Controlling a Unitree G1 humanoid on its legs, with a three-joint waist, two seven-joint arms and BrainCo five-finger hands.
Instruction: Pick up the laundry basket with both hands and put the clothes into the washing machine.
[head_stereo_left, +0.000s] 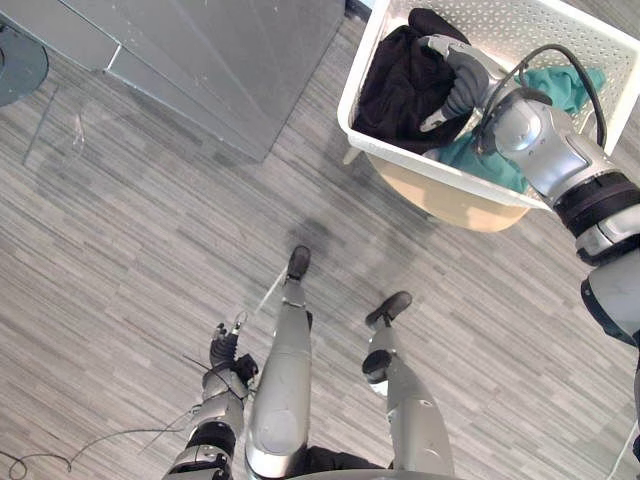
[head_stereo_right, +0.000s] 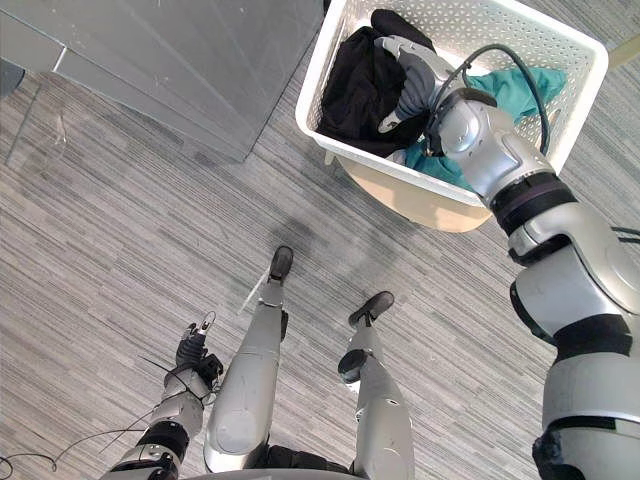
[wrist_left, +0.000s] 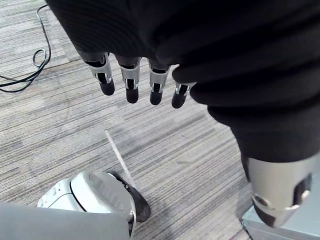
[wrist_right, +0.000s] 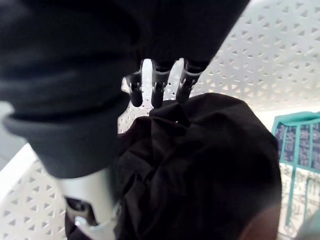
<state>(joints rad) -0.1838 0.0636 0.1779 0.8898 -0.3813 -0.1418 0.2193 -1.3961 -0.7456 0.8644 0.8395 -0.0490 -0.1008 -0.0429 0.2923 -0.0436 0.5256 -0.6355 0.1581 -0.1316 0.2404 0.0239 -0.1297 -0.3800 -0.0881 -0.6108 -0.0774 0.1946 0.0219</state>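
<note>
Right-arm reach into basket; left arm idle.

- White perforated plastic laundry basket (head_stereo_left: 500, 25) sits at 1 o'clock in the head views, resting on a tan rounded support (head_stereo_left: 450, 200) on the grey wood-grain floor (head_stereo_left: 120, 250). Neither hand holds its rim.
- Inside it, a crumpled black garment (head_stereo_left: 400, 85) lies on the 9 o'clock side and a teal garment (head_stereo_left: 485, 162) on the 3 o'clock side. Both are wholly in the basket.
- Right hand (head_stereo_left: 462, 82) is down in the basket over the black garment. In its wrist view the fingertips (wrist_right: 156, 97) reach just to the edge of the black cloth, against the basket's far wall. The fingers look extended, not closed round anything, so we read no grasp yet.
- Left hand (head_stereo_left: 225, 350) hangs at 7 o'clock, low beside the body, fingers (wrist_left: 131, 85) straight and empty above the floor.
- Large grey flat-sided cabinet (head_stereo_left: 230, 60) stands at 11 o'clock. We cannot tell if it is the washing machine, since no door or drum shows.

Progress, as we judge it: the basket stands set down and no two-handed lift is under way. Nothing is loaded. What is left is to close on the black garment, carry it over, then do the same with the teal one.
</note>
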